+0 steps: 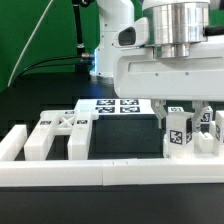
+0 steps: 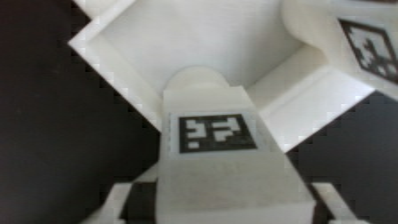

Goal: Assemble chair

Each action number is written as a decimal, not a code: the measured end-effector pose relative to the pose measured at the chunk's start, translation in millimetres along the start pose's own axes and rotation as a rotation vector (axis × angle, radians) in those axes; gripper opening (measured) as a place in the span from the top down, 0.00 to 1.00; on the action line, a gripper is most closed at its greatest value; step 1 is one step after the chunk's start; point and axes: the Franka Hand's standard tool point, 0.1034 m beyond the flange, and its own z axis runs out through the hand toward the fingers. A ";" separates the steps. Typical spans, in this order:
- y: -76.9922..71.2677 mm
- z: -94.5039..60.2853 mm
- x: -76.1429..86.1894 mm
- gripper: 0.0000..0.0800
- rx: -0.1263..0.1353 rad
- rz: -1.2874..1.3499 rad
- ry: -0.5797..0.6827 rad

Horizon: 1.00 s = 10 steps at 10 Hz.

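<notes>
My gripper [image 1: 182, 113] hangs low at the exterior view's right, its fingers down over an upright white chair piece [image 1: 178, 135] with a square tag. In the wrist view that tagged piece [image 2: 214, 133] fills the space between my fingers [image 2: 121, 197], and the gripper [image 2: 222, 200] is shut on it. Beyond it lies a larger white chair part [image 2: 169, 45] with raised walls. Another tagged chair piece [image 1: 206, 130] stands just to the right. Barred chair frames [image 1: 50, 135] lie at the left.
The long low white border rail [image 1: 100, 173] runs along the front. The marker board [image 1: 115, 105] lies flat behind the parts. The arm's base [image 1: 112, 40] stands at the back, with cables beside it.
</notes>
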 end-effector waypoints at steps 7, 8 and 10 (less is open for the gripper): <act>2.8 0.9 -5.8 0.64 0.000 0.913 -0.070; 3.9 0.8 -6.0 0.64 -0.006 0.940 -0.072; 5.3 0.8 -6.1 0.64 -0.011 0.955 -0.071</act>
